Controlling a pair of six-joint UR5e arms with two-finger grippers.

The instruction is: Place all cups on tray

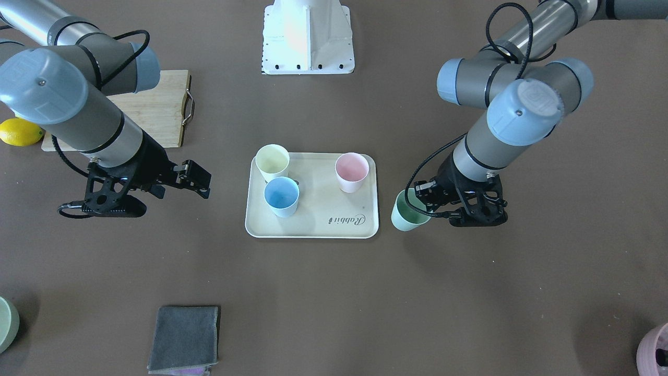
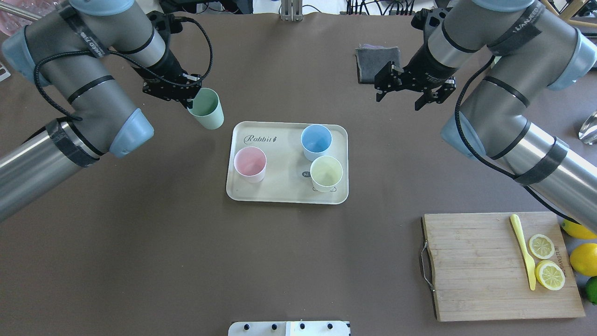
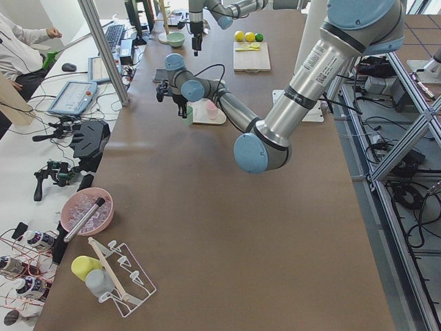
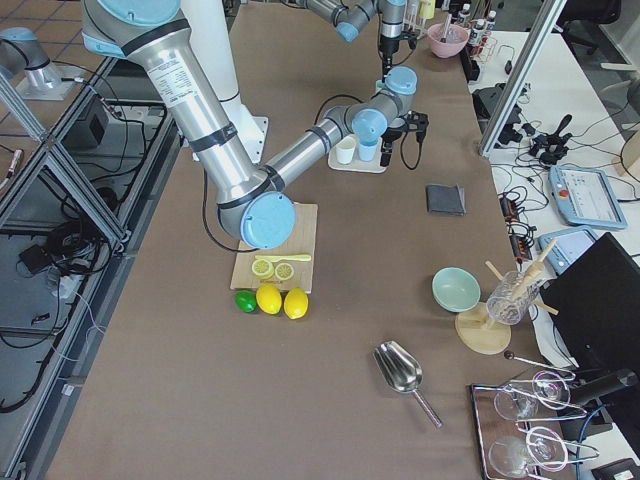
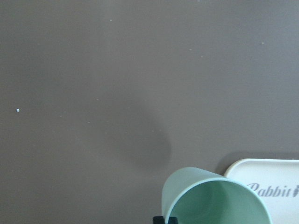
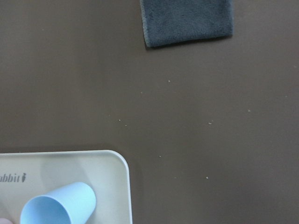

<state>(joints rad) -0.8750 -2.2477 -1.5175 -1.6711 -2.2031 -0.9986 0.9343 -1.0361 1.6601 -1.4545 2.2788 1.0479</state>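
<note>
Clamping mint cup (image 2: 208, 111), left end effector (image 2: 190, 100); right end effector (image 2: 402, 96) spread wide.

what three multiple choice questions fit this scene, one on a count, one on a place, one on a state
1. How many cups stand on the tray? A two B three C four
2. Where is the mint green cup? A on the tray B off the tray, beside its corner C stacked in another cup
3. The right gripper is: A open and empty B shut on a cup C shut on the tray's rim

1 B, the yellow cup, pink cup and blue cup stand on it.
2 B, the left gripper holds it off the tray.
3 A, its fingers stand apart with nothing between them.
</note>
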